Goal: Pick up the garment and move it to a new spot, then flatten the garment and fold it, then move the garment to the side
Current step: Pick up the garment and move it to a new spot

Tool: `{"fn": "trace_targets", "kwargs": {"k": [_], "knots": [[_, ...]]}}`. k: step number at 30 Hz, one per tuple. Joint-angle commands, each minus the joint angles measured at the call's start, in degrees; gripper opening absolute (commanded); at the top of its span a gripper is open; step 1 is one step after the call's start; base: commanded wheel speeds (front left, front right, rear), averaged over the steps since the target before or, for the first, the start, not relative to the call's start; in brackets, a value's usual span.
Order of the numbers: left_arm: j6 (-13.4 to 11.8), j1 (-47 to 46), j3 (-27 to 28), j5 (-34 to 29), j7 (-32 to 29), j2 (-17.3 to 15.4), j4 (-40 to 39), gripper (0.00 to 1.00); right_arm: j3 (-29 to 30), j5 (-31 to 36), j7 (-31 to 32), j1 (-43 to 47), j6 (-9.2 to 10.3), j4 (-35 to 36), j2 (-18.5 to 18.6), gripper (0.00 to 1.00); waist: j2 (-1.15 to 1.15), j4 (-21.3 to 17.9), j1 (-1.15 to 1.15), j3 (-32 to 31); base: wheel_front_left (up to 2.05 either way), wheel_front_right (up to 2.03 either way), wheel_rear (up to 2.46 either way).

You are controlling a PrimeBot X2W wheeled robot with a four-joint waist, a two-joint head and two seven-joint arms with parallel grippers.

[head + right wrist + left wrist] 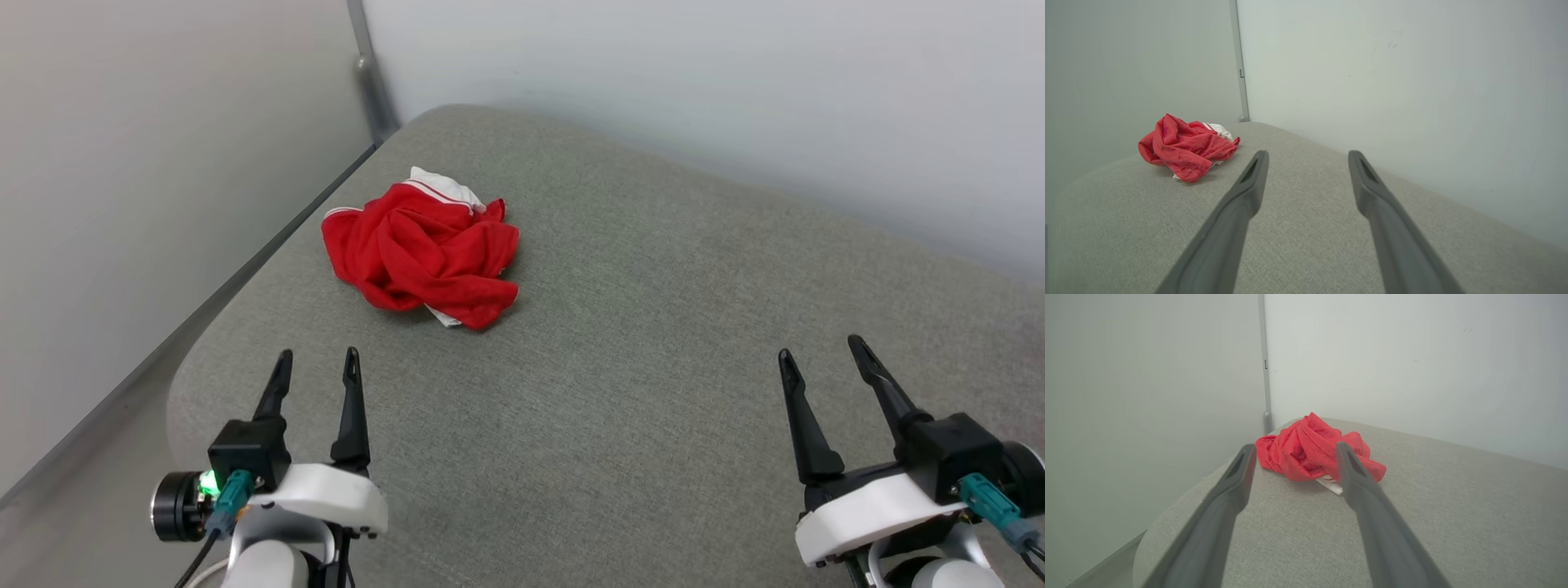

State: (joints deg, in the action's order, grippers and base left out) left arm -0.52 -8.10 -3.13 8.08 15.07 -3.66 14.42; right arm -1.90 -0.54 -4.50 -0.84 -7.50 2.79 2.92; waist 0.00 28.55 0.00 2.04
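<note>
Lying crumpled beyond left gripper (319, 352): garment (420, 249)

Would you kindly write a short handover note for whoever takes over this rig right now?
Left gripper: open, empty, just short of the garment.
Right gripper: open, empty, well off to the garment's right.
Garment: crumpled in a heap on the grey cushion, near its far left corner by the walls.
Done: nothing yet.
Left: pick it up, move it, flatten, fold, set aside.

Red garment (420, 255) with white striped trim, crumpled in a heap near the cushion's far-left corner
</note>
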Motion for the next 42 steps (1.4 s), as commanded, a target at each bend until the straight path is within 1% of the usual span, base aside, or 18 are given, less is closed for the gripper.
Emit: {"fn": "trace_targets", "kwargs": {"k": [1, 4, 7, 10, 12, 15, 17, 21, 25, 26, 29, 31, 36, 37, 38, 42], "knots": [[0.16, -1.67, 0.13, -0.09, 0.16, -0.09, 0.31, 1.00, 0.21, -0.36, 0.19, -0.79, 0.02, 0.49, -0.05, 1.00, 0.00, -0.54, 0.00, 1.03, 0.00, 0.00, 0.00], [0.85, -4.28, -0.11, -0.40, 0.16, -0.67, 0.27, 1.00, 0.37, -0.23, 0.52, -1.67, 0.02, 1.26, -0.05, 1.00, 0.00, -1.25, 0.00, 2.81, 0.00, 0.00, 0.00], [1.98, -9.40, -0.12, 0.22, 0.04, -1.09, 0.95, 1.00, 0.57, 0.55, 1.07, -3.01, 0.02, 2.50, -0.05, 1.00, 0.00, -2.81, 0.00, 5.98, 0.00, 0.00, 0.00], [2.92, -16.47, 0.85, 1.45, -2.16, -2.45, 1.62, 1.00, 0.41, 1.45, 1.61, -4.73, 0.02, 3.98, -0.05, 1.00, 0.00, -4.85, 0.00, 9.74, 0.00, 0.00, 0.00], [3.41, -21.36, 1.61, 2.39, -5.06, -3.61, 2.37, 1.00, 0.02, 2.21, 1.80, -5.99, 0.02, 4.74, -0.04, 1.00, 0.00, -6.45, 0.00, 12.26, 0.00, 0.00, 0.00], [4.22, -27.96, 2.26, 3.68, -11.46, -5.82, 4.16, 1.00, -0.48, 3.13, 2.04, -7.91, 0.02, 5.62, -0.04, 1.00, 0.00, -8.89, 0.00, 15.79, 0.00, 0.00, 0.00], [4.82, -31.79, 2.78, 4.52, -17.28, -7.99, 6.08, 1.00, -0.88, 3.33, 2.08, -9.12, 0.02, 6.04, 0.09, 1.00, 0.00, -10.54, 0.00, 18.11, 0.00, 0.00, 0.00], [6.14, -37.69, 2.91, 6.98, -31.56, -12.36, 11.58, 1.00, -1.27, 3.27, 1.60, -11.06, 0.02, 6.34, 0.45, 1.00, 0.00, -13.41, 0.00, 21.76, 0.00, 0.00, 0.00], [6.93, -40.66, 3.13, 9.48, -43.24, -16.52, 17.53, 1.00, -1.13, 2.96, 0.83, -12.61, 0.02, 6.16, 0.59, 1.00, 0.00, -15.40, 0.00, 24.56, 0.00, 0.00, 0.00], [7.05, -41.75, 3.39, 10.15, -47.55, -18.28, 20.50, 1.00, -1.13, 2.71, 0.47, -13.06, 0.02, 5.84, 0.58, 1.00, 0.00, -16.10, 0.00, 25.59, 0.00, 0.00, 0.00], [6.65, -42.00, 3.91, 10.98, -53.38, -20.09, 25.14, 1.00, -1.30, 2.46, 0.07, -13.81, 0.02, 5.39, 0.60, 1.00, 0.00, -16.90, 0.00, 26.73, 0.00, 0.00, 0.00], [6.00, -41.85, 4.37, 11.44, -56.09, -20.86, 27.56, 1.00, -1.36, 2.39, -0.14, -14.08, 0.02, 5.05, 0.64, 1.00, 0.00, -17.19, 0.00, 27.07, 0.00, 0.00, 0.00], [4.45, -39.99, 4.69, 12.72, -60.80, -20.33, 32.95, 1.00, -1.08, 1.93, -0.60, -14.45, 0.02, 4.16, 0.65, 1.00, 0.00, -17.36, 0.00, 26.75, 0.00, 0.00, 0.00], [3.19, -40.01, 5.00, 12.38, -57.92, -20.24, 32.81, 0.05, -0.79, 1.88, -0.51, -14.59, 0.02, 3.81, 0.74, 1.00, 0.00, -17.15, 0.00, 25.84, 0.00, 0.00, 0.00], [2.87, -40.09, 4.98, 12.26, -56.99, -20.11, 32.91, 0.00, -0.72, 1.87, -0.56, -14.56, 0.02, 3.66, 0.77, 1.00, 0.00, -17.06, 0.00, 25.29, 0.00, 0.00, 0.00], [1.92, -40.84, 4.49, 11.00, -50.28, -20.36, 31.69, 0.00, -0.50, 1.64, -0.76, -13.50, 0.02, 3.04, 0.67, 1.00, 0.00, -16.65, 0.00, 22.37, 0.00, 0.00, 0.00]]}}
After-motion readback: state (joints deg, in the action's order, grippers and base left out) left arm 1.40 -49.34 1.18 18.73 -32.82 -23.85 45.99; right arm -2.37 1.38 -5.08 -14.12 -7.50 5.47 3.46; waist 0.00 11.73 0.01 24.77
